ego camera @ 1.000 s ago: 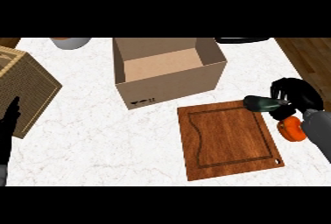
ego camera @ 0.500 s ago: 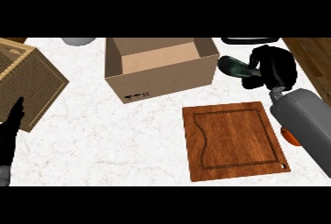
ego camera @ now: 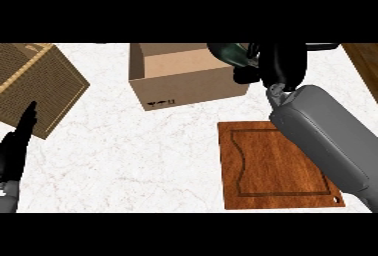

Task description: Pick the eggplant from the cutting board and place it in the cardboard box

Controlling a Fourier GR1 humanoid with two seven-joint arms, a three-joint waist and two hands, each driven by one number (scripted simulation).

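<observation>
My right hand (ego camera: 280, 65) is curled round the dark eggplant (ego camera: 230, 54), whose glossy end sticks out to the left, over the right rim of the open cardboard box (ego camera: 184, 85). The hand hides only part of the eggplant. The wooden cutting board (ego camera: 273, 167) lies bare on the white marble counter at the lower right, partly under my grey right forearm (ego camera: 332, 140). At the left edge, my left hand (ego camera: 16, 150) rests open with its fingers pointing up.
A woven wicker basket (ego camera: 33, 85) stands at the upper left, close to my left hand. A brown wooden strip (ego camera: 365, 62) runs along the counter's right edge. A dark object (ego camera: 321, 46) shows at the top right behind my hand.
My right hand has carried the eggplant up and to the left, from beside the board to the box's right rim. The orange thing seen by the board earlier no longer shows.
</observation>
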